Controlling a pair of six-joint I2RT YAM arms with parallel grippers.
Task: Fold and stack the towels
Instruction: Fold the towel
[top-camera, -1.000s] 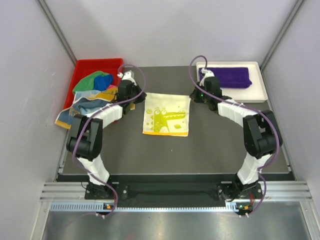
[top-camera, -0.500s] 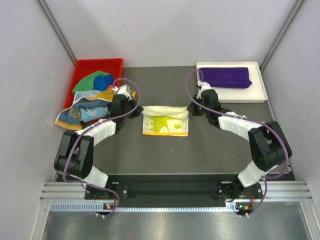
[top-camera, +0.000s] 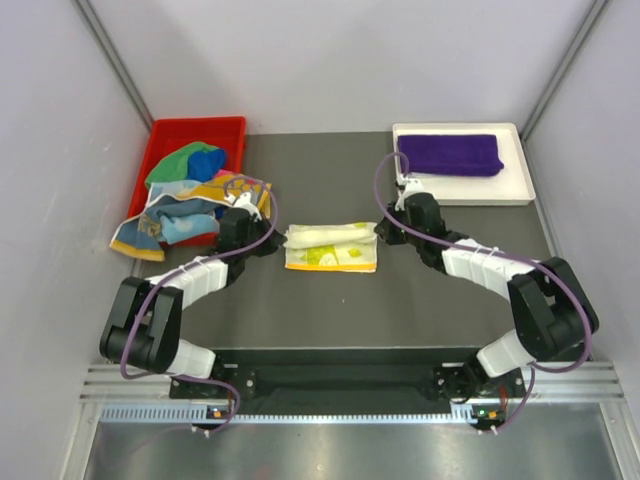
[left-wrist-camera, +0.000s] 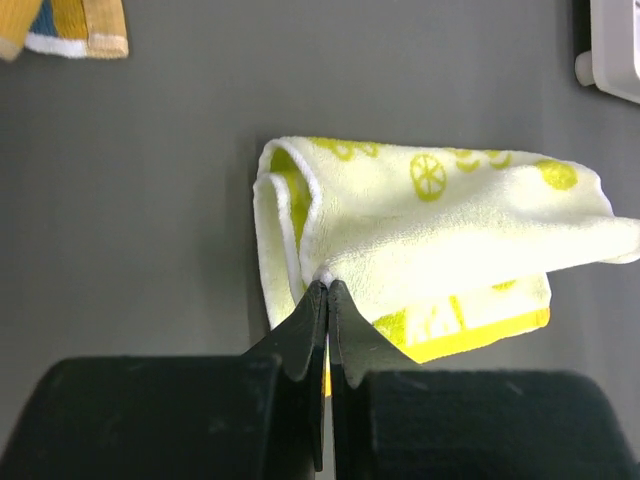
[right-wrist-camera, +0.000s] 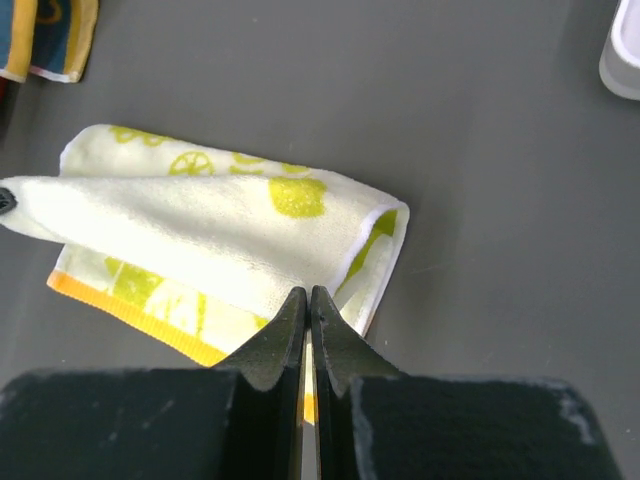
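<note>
Against left gripper (left-wrist-camera: 328, 286), yellow towel (left-wrist-camera: 440, 230), seemingly pinched.

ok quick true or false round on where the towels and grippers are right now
1. The left gripper pinches a corner of the yellow towel. True.
2. The purple towel lies in the red bin. False: it lies folded in the white tray.
3. The right gripper is shut on the yellow towel. True.
4. The yellow towel lies spread out in a single layer. False: its upper layer is doubled over the lower one.
5. The red bin holds nothing. False: multicoloured towels are heaped in it and spill over its near edge.
</note>
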